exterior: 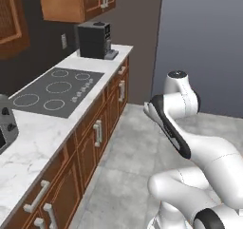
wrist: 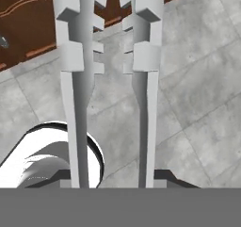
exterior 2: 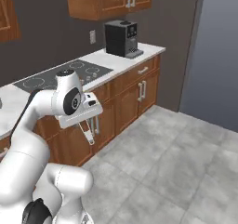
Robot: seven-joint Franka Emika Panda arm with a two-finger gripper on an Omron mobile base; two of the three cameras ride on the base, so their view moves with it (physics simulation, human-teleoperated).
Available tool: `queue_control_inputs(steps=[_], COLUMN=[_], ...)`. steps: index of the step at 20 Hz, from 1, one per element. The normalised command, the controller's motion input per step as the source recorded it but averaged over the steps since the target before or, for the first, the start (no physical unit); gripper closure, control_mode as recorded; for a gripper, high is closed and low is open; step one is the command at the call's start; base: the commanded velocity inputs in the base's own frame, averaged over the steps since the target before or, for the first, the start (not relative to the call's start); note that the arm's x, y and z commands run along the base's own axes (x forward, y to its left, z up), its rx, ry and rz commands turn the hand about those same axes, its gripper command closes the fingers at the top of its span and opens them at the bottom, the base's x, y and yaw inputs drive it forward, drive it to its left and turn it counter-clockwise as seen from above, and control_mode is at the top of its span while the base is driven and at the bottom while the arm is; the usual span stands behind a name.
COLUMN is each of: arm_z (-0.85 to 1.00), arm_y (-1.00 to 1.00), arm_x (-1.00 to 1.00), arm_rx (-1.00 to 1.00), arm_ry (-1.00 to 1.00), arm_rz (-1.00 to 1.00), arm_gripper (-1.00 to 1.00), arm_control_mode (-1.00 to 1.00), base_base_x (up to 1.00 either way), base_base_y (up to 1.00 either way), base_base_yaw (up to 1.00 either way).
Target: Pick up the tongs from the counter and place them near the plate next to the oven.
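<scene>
Silver-grey tongs (wrist: 110, 80) sit clamped in my hand (exterior 2: 89, 135), w/ both long arms running up the hand view from between the fingertips (wrist: 162, 176), toothed ends at the top. Hand is closed on them. In the right base view the tongs hang down from the hand, in front of the brown cabinet doors (exterior 2: 132, 100) and over the grey tile floor (exterior 2: 172, 162), well off the tabletop (exterior: 33, 138).

Tabletop is white marble w/ grey veins. Black cooktop (exterior: 57, 91) is set into it mid-run, and a black coffee machine (exterior: 95, 39) stands at the far end by the corner. A silver appliance (exterior: 5, 126) shows at the left edge of the left base view, cut off by the frame, can't tell more.

Upper wood cabinets (exterior 2: 109, 0) hang above the coffee machine. Arm (exterior: 190, 138) is folded over the floor, beside the cabinet fronts.
</scene>
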Motion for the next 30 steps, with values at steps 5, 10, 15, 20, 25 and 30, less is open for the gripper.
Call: queue_control_inputs(steps=[5, 10, 15, 20, 25, 30], arm_z=[0.00, 0.00, 0.00, 0.00, 0.00, 0.00], arm_y=[0.00, 0.00, 0.00, 0.00, 0.00, 0.00], arm_x=[0.00, 0.00, 0.00, 0.00, 0.00, 0.00], arm_rx=[0.00, 0.00, 0.00, 0.00, 0.00, 0.00], arm_ry=[0.00, 0.00, 0.00, 0.00, 0.00, 0.00], arm_rz=[0.00, 0.00, 0.00, 0.00, 0.00, 0.00], arm_gripper=[1.00, 1.00, 1.00, 1.00, 1.00, 1.00], arm_control_mode=[1.00, 1.00, 1.00, 1.00, 1.00, 1.00], base_base_x=[-0.34, -0.29, -0.09, 0.06, 0.20, 0.26], base_base_y=[0.00, 0.03, 0.13, 0.13, 0.10, 0.18], base_base_yaw=[0.59, 0.58, 0.54, 0.47, 0.42, 0.39])
